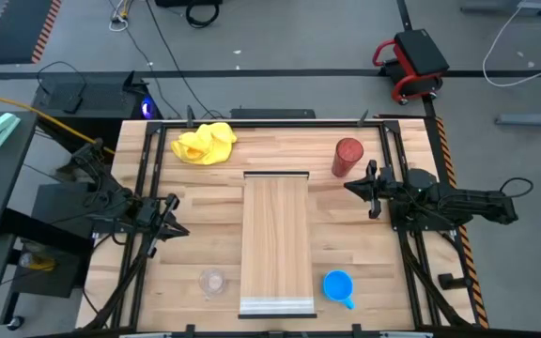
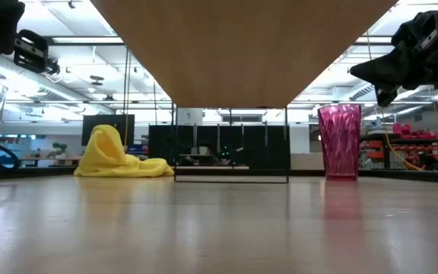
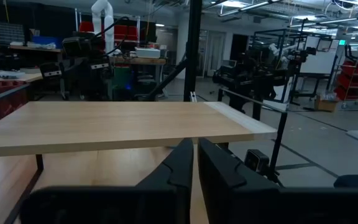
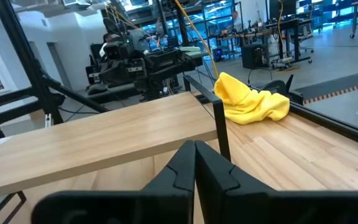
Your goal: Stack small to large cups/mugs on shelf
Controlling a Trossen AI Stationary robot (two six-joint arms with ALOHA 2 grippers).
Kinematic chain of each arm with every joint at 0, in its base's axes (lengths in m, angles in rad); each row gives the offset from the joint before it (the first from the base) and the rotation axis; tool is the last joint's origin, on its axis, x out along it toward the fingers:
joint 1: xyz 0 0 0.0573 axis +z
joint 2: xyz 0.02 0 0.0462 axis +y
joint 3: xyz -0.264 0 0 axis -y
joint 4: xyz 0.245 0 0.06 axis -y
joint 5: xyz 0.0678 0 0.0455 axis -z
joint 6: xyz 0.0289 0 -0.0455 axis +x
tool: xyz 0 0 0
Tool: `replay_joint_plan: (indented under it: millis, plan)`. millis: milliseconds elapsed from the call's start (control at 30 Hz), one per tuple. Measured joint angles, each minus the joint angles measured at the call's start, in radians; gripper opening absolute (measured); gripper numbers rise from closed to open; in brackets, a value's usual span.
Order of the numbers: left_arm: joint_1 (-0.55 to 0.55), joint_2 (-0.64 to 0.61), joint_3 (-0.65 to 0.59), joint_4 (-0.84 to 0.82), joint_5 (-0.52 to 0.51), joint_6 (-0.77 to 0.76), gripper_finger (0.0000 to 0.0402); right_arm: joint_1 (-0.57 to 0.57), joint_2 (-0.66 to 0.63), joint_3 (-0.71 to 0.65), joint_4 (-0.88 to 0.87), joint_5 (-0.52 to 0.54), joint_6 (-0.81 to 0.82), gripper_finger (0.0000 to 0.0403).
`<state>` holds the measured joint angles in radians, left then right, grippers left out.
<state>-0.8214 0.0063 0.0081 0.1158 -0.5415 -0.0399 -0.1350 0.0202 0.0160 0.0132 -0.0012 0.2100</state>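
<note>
The shelf (image 1: pixel 277 242), a pale wooden board on thin dark legs, stands at the table's middle. The dark red tumbler (image 1: pixel 347 157) stands upright on the tabletop, far right of the shelf. The blue mug (image 1: pixel 338 285) stands near right of it. The clear glass cup (image 1: pixel 213 281) stands near left. My left gripper (image 1: pixel 178 228) is shut and empty at the table's left side, pointing at the shelf (image 3: pixel 117 124). My right gripper (image 1: pixel 350 187) is shut and empty, right of the shelf (image 4: pixel 104 143) and just near of the tumbler.
A crumpled yellow cloth (image 1: pixel 205 143) lies on the tabletop at the far left, and shows in the right wrist view (image 4: pixel 250 99). Dark frame rails (image 1: pixel 144 169) run along the table's left and right edges. In the low view the shelf's underside (image 2: pixel 242 46) hangs overhead.
</note>
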Motion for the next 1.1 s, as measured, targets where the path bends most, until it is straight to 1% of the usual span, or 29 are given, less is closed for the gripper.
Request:
replay_joint_plan:
  millis: [133, 367, 533, 733, 800, 867, 967, 1100]
  plan:
    - [0.0, 0.0, 0.0, 0.0, 0.0, 0.0, 0.0035, 0.0, 0.0, 0.0, 0.0, 0.0, 0.0, 0.0013]
    - [0.0, 0.0, 0.0, 0.0, 0.0, 0.002, 0.0026, 0.0, 0.0, 0.0, 0.0, 0.0, 0.0, 0.0013]
    - [0.0, 0.0, 0.0, 0.008, 0.0, 0.092, 0.0028, 0.0, 0.0, 0.0, 0.0, 0.0, 0.0, 0.0013]
    - [0.0, 0.0, 0.0, 0.044, 0.0, 0.13, 0.0036, 0.0, 0.0, 0.0, 0.0, 0.0, 0.0, 0.0013]
    - [0.0, 0.0, 0.0, 0.098, 0.0, 0.114, 0.0036, 0.0, 0.0, 0.0, 0.0, 0.0, 0.0, 0.0013]
    - [0.0, 0.0, 0.0, 0.197, 0.0, 0.043, 0.0034, 0.0, 0.0, 0.0, 0.0, 0.0, 0.0, 0.0013]
    - [0.0, 0.0, 0.0, 0.398, -0.001, -0.093, 0.003, 0.0, 0.0, 0.0, 0.0, 0.0, 0.0, 0.0013]
    - [0.0, 0.0, 0.0, 0.689, -0.001, -0.172, 0.0028, 0.0, 0.0, 0.0, 0.0, 0.0, 0.0, 0.0013]
